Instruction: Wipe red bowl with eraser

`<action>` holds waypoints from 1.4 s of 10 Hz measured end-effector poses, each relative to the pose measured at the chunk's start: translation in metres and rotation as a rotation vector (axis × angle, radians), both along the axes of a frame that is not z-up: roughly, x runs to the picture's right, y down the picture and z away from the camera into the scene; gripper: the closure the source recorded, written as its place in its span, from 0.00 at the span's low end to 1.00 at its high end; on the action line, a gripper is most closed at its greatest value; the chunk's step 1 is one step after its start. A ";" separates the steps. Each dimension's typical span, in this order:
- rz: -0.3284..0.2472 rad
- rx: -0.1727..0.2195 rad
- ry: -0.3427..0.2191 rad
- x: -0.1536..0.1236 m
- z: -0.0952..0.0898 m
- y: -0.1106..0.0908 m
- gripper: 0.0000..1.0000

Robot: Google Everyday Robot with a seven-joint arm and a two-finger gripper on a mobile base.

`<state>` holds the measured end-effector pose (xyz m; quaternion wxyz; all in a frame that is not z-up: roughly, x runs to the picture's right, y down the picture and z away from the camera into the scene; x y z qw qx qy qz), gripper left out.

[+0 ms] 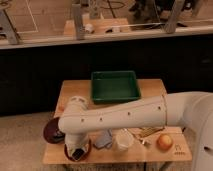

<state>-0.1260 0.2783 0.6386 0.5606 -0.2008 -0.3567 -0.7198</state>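
Note:
The red bowl (70, 155) sits at the front left corner of the wooden table (75, 90), with only its rim showing. My gripper (78, 150) reaches down over the bowl from the white arm (125, 116), which stretches in from the right. A small dark block, seemingly the eraser (76, 153), shows at the gripper's tip above the bowl. The arm hides much of the bowl.
A dark maroon dish (51, 131) lies left of the bowl. A blue-grey cloth (104, 140), a white cup (122, 140), a yellowish utensil (146, 133) and an apple (165, 142) line the front. A green tray (115, 85) stands at the back.

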 end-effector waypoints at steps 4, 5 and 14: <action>-0.007 -0.017 0.038 0.023 0.001 0.013 0.85; 0.008 -0.015 0.068 0.037 0.005 0.009 0.85; -0.001 0.024 0.051 0.004 0.028 -0.033 0.85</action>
